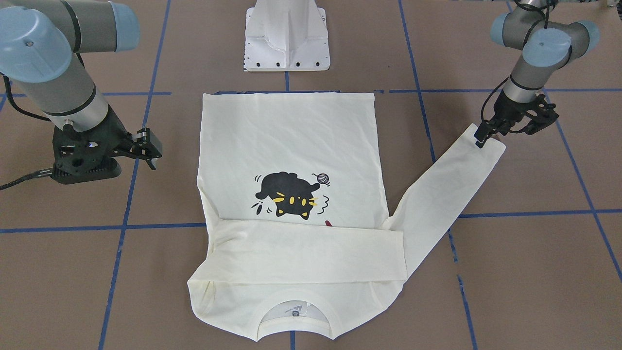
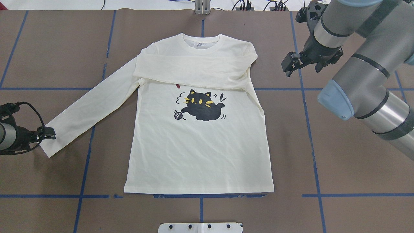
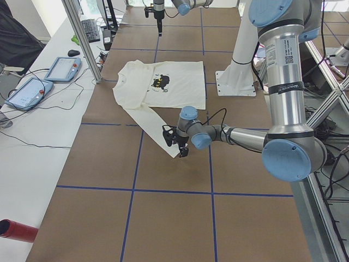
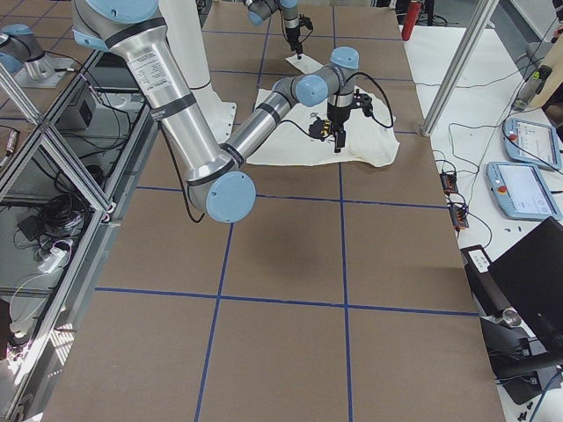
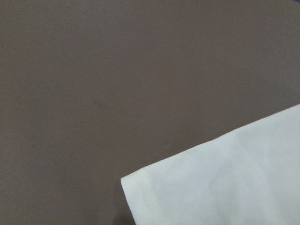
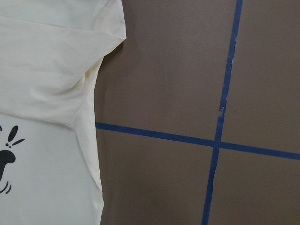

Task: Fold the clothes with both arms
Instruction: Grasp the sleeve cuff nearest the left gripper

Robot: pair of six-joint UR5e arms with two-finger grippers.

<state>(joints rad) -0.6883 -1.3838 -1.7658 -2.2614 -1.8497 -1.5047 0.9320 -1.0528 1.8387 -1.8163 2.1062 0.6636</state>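
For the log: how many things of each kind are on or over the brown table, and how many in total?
T-shirts: 1, the cream T-shirt
Robot arms: 2, left arm and right arm
Pedestal bases: 1, the white pedestal base
Total: 4

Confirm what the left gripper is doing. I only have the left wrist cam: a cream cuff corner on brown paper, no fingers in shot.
Observer: The left gripper sits at the cuff of the outstretched sleeve. Jaws look open, not clamped.
Operator: Other sleeve?
Observer: The folded sleeve lies across the T-shirt chest, above the cat print. Only a sliver of red print shows below it.
Operator: Right arm?
Observer: The right gripper is open, off the cloth, over the table beside the shoulder.
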